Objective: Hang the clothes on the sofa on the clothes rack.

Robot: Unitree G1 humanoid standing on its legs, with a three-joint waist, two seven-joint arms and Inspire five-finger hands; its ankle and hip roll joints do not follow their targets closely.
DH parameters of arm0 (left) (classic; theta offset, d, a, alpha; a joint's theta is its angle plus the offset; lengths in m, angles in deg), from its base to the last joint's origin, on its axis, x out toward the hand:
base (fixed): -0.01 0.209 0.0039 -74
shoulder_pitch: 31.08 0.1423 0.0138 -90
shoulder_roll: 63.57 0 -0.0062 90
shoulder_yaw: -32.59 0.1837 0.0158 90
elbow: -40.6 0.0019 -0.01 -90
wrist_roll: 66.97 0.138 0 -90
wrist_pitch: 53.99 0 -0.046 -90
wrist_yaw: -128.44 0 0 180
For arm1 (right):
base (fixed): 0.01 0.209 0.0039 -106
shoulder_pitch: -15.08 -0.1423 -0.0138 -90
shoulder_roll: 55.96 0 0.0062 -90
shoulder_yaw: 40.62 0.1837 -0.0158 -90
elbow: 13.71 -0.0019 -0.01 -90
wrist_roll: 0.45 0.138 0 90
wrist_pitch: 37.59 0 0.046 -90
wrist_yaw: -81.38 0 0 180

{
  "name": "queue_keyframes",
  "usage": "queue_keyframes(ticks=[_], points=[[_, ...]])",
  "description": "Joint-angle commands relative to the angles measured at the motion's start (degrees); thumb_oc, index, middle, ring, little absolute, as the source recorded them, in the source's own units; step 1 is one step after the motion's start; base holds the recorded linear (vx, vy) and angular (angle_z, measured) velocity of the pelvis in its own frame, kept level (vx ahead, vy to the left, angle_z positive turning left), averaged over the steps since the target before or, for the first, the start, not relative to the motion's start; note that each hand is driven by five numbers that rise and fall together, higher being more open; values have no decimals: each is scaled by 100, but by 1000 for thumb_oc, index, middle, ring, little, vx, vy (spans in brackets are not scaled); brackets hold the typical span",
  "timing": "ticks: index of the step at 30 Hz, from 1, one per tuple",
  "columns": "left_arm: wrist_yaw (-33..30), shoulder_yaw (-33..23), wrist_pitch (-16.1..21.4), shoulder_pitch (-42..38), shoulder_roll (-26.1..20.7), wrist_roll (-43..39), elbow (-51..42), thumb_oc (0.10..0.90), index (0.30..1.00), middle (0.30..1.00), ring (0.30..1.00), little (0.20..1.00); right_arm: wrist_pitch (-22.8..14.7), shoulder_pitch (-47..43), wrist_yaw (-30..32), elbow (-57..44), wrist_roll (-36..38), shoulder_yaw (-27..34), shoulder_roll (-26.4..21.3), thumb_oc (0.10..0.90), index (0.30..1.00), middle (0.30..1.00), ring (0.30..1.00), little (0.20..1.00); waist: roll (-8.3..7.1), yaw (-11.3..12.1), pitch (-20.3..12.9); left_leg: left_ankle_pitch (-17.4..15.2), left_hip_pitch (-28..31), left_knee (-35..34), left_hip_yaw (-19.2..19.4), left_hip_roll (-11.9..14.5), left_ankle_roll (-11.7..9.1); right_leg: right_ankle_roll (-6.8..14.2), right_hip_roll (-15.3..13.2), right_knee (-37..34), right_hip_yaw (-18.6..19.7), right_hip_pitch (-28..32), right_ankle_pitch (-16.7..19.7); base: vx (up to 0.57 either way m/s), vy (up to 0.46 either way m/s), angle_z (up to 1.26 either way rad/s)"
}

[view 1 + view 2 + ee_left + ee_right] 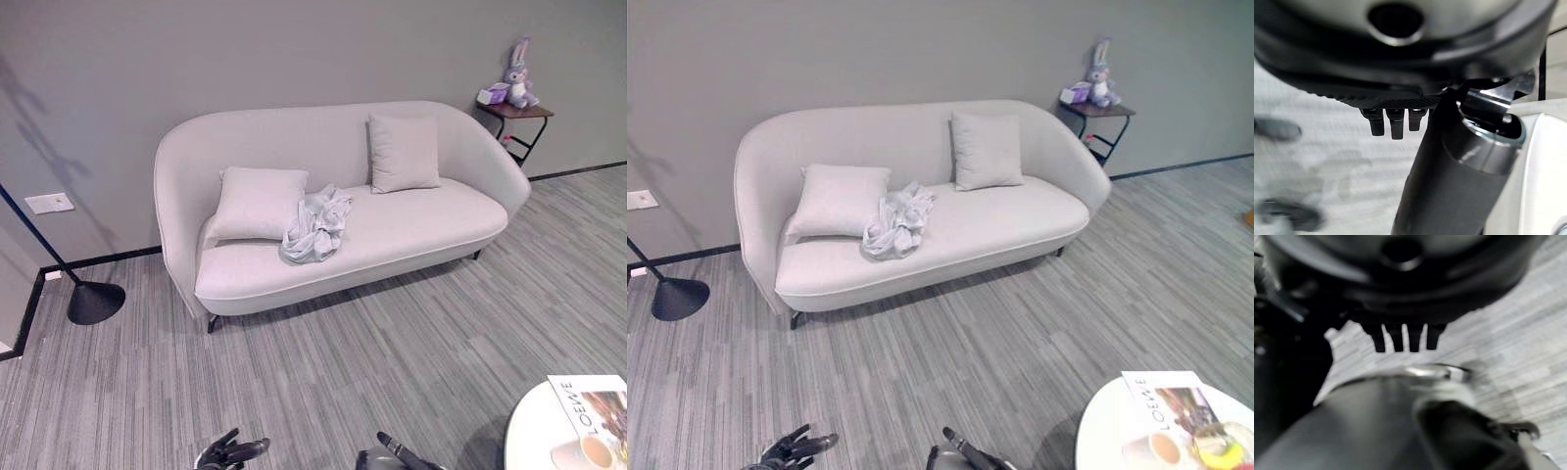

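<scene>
The left hand [231, 452] is seen low over the grey carpet [392, 343], its fingers loosely spread and nothing held; the right hand [397, 452] is beside it, fingers straight and likewise empty. Well beyond both, a pale crumpled garment [315, 225] is left on the seat of the light sofa [431, 220], touching the left cushion [260, 201], with a second cushion [403, 153] propped against the backrest. A clothes rack base [95, 302] is placed left of the sofa, and a side table [517, 111] with a plush rabbit [518, 73] is set at its right end.

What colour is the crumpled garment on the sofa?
Pale silvery blue-grey, plain, no pattern. The garment shows best in the left eye view, on the sofa.
</scene>
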Motion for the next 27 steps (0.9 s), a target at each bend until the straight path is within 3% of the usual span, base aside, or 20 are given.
queue_keyframes(ticks=[1, 4, 8, 10, 11, 13, 14, 15, 16, 17, 18, 19, 21, 22, 24, 25, 27], points=[[-7, 1, 249, 23, -47, 73, 198, 800, 900, 900, 900, 900, 32, 37, -36, 233, 246, -93, -13, 800, 900, 900, 900, 900, -64, 37, 220, 304, -490, -524, 259, -315, 135, 334, -67, -509, 633, 797, 884, 302, -206, 97], [-78, -181, 244, 76, -24, 12, 320, 800, 900, 900, 900, 900, 76, -4, 56, 401, 233, -33, -5, 800, 900, 900, 900, 900, -120, 104, 37, 231, -317, -482, -35, -175, 118, 179, 44, -446, 652, 1059, 729, 398, -292, 84], [-57, -263, 242, 216, 83, -118, 269, 800, 900, 900, 900, 900, 17, -33, 113, 336, 217, -31, -49, 800, 900, 900, 900, 900, -112, 157, -92, 485, -467, -129, -261, 70, -13, 52, 112, -550, 420, 1283, 674, 293, -254, 51], [-127, -272, 260, 297, 115, -133, 161, 800, 900, 900, 900, 900, -102, -35, 308, 70, -38, -25, -307, 800, 900, 900, 900, 900, -175, 214, -120, 753, -752, 482, -493, 204, -192, -80, 164, -772, 200, 1578, 607, 320, -336, 24], [-142, -193, 238, 296, 28, 88, 172, 800, 900, 900, 900, 900, 157, -895, 192, 249, -133, 242, -1401, 800, 900, 900, 900, 900, -237, 329, -145, 816, -875, 859, -636, 230, -284, -128, 162, -868, 36, 1776, 543, 257, -293, 32], [-297, -121, 212, 322, 20, -1, -286, 800, 900, 900, 900, 900, -88, -683, 882, -948, -555, -66, -876, 800, 900, 900, 900, 900, -251, 416, 3, 1094, -1401, 1783, -777, 255, -303, -264, 160, -965, -212, 2017, 410, 134, -224, 35], [-297, -121, 212, 323, 19, -1, -286, 800, 900, 900, 900, 900, -87, -682, 882, -949, -555, -66, -875, 800, 900, 900, 900, 900, -256, 407, -8, 1099, -1416, 1785, -785, 249, -302, -263, 154, -966, -220, 2006, 411, 96, -208, 68], [-390, -74, 239, 556, 168, -176, -749, 800, 900, 900, 900, 900, 34, -294, 1263, -2578, -1228, -85, -821, 800, 900, 900, 900, 900, -246, 378, 160, 1339, -1770, 2628, -741, 340, -258, -384, 224, -1061, -307, 2255, 307, 125, -246, 67], [-528, -107, 153, 697, 176, -169, -954, 800, 900, 900, 900, 900, 322, -81, 1852, -3472, -2171, 304, -1221, 800, 900, 900, 900, 900, -256, 327, 363, 1315, -2314, 3116, -362, 536, -115, -456, 168, -1061, -483, 2387, 177, 126, -245, 67], [-530, -105, 152, 699, 177, -169, -956, 800, 900, 900, 900, 900, 327, -77, 1852, -3478, -2173, 307, -1222, 800, 900, 900, 900, 900, -254, 327, 359, 1312, -2319, 3121, -363, 536, -114, -454, 168, -1061, -484, 2384, 176, 85, -115, 49], [-591, -100, 186, 709, 161, -141, -983, 800, 900, 900, 900, 900, 373, -1, 1987, -3648, -2265, 488, -1309, 800, 900, 900, 900, 900, -270, 301, 366, 1163, -2412, 2826, -165, 545, -109, -428, 97, -1061, -564, 2394, 133, 146, 53, 48], [-567, -133, 133, 763, 123, -34, -946, 800, 900, 900, 900, 900, 430, 35, 2254, -3801, -2298, 905, -1457, 800, 900, 900, 900, 900, -280, 286, 312, 726, -2480, 1784, 142, 306, -60, -334, -39, -1061, -677, 2367, 71, 182, 99, 39], [-610, -158, 132, 806, 147, -35, -921, 800, 900, 900, 900, 900, 437, 11, 2500, -3813, -2277, 1169, -1514, 800, 900, 900, 900, 900, -158, 307, 284, 1040, -2603, 675, 195, 6, -118, -288, 17, -1061, -745, 2360, 32, 123, 118, 54], [-610, -157, 132, 805, 148, -35, -921, 800, 900, 900, 900, 900, 438, 11, 2500, -3814, -2278, 1170, -1514, 800, 900, 900, 900, 900, -163, 300, 273, 1073, -2599, 632, 190, -3, -116, -288, 11, -1061, -752, 2346, 35, 69, 72, 68], [-579, -137, 145, 809, 200, 115, -672, 800, 900, 900, 900, 900, 419, -234, 2798, -3632, -2406, 1394, -1640, 800, 900, 900, 900, 900, -24, 349, 268, 1349, -2492, -52, 276, -31, -197, -245, 100, -1061, -720, 2431, -67, 271, 175, 14], [-639, -166, 135, 823, 214, 338, -407, 800, 900, 900, 900, 900, 515, -225, 2874, -3802, -2670, 1511, -1716, 800, 900, 900, 900, 900, -10, 277, 154, 1371, -2258, -275, 137, -152, -131, -217, 69, -1061, -740, 2549, -89, 415, 235, -52], [-572, -232, 98, 825, 152, 460, -398, 800, 900, 900, 900, 900, 554, -177, 2955, -3885, -2961, 1603, -1768, 800, 900, 900, 900, 900, -25, 272, 46, 1350, -2018, -522, 302, -180, -80, -171, 25, -993, -755, 2599, -117, 324, 162, -41]])
